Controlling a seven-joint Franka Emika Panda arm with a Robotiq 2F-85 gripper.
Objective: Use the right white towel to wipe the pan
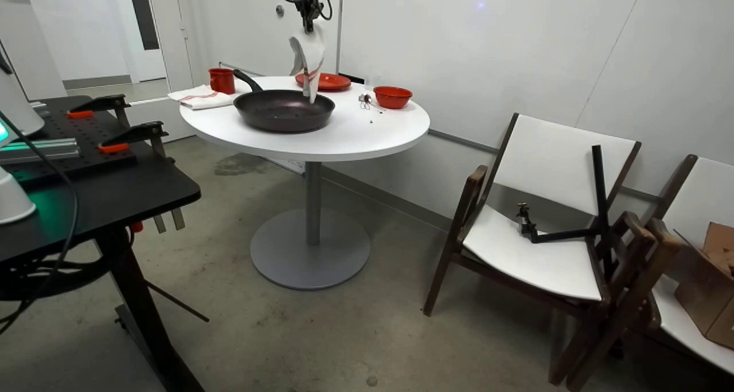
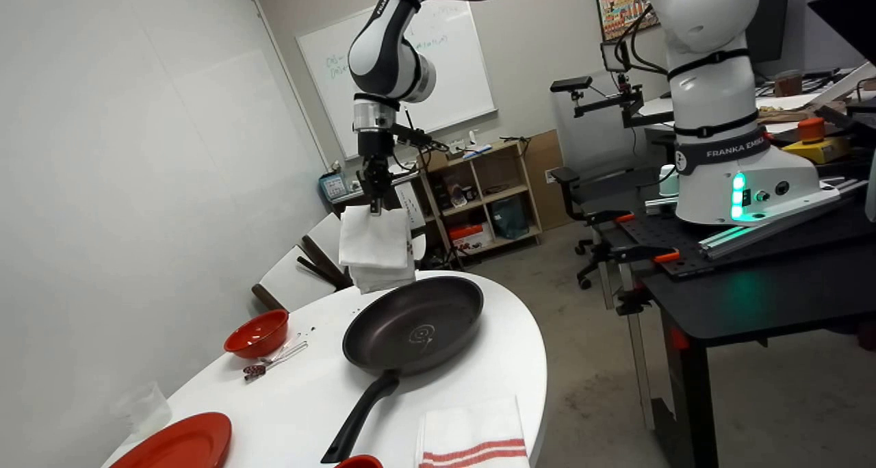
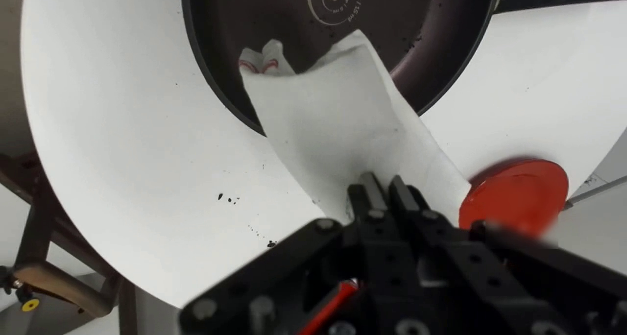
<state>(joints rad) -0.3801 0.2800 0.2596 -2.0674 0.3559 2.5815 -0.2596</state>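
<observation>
My gripper (image 1: 308, 28) is shut on the white towel (image 1: 310, 51) and holds it up, so that it hangs down in folds with a red stripe near its lower end. In an exterior view the gripper (image 2: 376, 209) pinches the top of the towel (image 2: 373, 239). The black pan (image 1: 275, 108) lies on the table, also in an exterior view (image 2: 424, 310). In the wrist view the towel (image 3: 338, 114) stretches from the fingertips (image 3: 384, 182) over part of the pan (image 3: 264, 11). I cannot tell whether its lower end touches the pan. Dark crumbs lie in the pan.
A folded white cloth with red stripes (image 2: 472, 423) lies beside the pan handle, near a red mug (image 1: 222, 81). A red plate (image 1: 332, 83), a red bowl (image 1: 393, 97) and a metal utensil (image 2: 274, 360) are on the round white table. Dark crumbs (image 3: 228, 199) lie on the tabletop.
</observation>
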